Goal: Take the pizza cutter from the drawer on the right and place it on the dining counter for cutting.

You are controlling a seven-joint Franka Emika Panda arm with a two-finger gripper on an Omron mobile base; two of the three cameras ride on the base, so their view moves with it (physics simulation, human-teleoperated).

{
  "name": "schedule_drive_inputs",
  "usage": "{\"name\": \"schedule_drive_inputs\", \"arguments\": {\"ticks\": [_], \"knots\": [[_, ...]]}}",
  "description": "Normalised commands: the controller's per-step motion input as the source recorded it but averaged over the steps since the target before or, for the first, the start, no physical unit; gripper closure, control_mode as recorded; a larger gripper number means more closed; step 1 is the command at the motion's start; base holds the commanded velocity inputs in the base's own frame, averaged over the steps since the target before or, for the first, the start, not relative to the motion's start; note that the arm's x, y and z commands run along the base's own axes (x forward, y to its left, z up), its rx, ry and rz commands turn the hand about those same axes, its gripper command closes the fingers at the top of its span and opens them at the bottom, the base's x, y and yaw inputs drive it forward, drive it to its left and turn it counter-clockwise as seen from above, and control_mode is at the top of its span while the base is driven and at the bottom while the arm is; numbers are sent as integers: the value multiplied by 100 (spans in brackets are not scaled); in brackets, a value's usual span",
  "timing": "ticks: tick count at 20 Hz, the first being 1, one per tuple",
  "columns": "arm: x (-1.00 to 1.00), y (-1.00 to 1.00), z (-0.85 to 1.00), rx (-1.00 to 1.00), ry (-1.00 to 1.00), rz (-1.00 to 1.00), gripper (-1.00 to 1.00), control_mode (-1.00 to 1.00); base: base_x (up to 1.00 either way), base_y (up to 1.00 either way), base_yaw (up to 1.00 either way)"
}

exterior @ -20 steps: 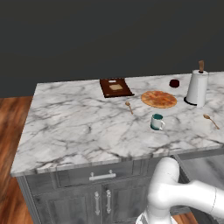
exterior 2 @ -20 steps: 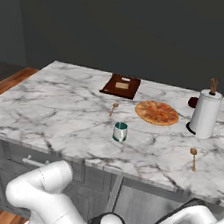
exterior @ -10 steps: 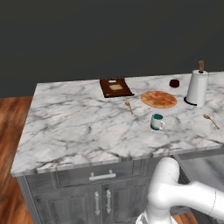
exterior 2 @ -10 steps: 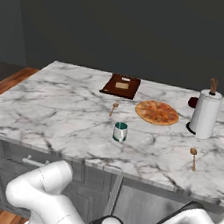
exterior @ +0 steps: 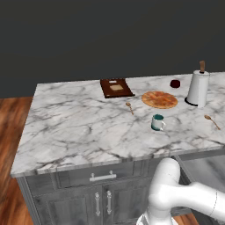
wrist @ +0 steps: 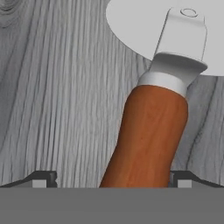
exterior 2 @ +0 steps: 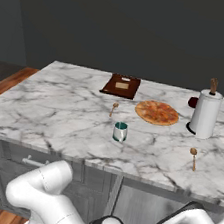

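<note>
Close over the pizza cutter (wrist: 151, 131) now: a reddish-brown wooden handle, rounded and glossy, running into a pale grey metal collar and fork that holds a flat, light grey round blade. It lies on the grey wood-grain floor of the drawer (wrist: 57, 96). The gripper (wrist: 112, 178) stands fully open, one dark fingertip (wrist: 41, 178) on each side of the handle, gripping nothing. Above, the dining counter (exterior: 79, 127) shows white marble with grey veins.

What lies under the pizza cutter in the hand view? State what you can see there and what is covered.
Under the pizza cutter lies the drawer's pale grey wood-grain floor. Its round blade and wooden handle cover the floor directly beneath them. The open gripper straddles the handle.
</note>
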Motion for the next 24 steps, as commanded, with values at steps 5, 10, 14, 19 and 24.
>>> {"name": "schedule_drive_inputs", "arguments": {"ticks": [5, 10, 14, 19, 24], "knots": [[0, 0, 0, 0, 0, 0, -100, -100, 0, 0, 0], [0, 0, 0, 0, 0, 0, 100, -100, 0, 0, 0], [0, 0, 0, 0, 0, 0, 100, -100, 0, 0, 0], [0, 0, 0, 0, 0, 0, 100, -100, 0, 0, 0], [0, 0, 0, 0, 0, 0, 100, -100, 0, 0, 0]]}}
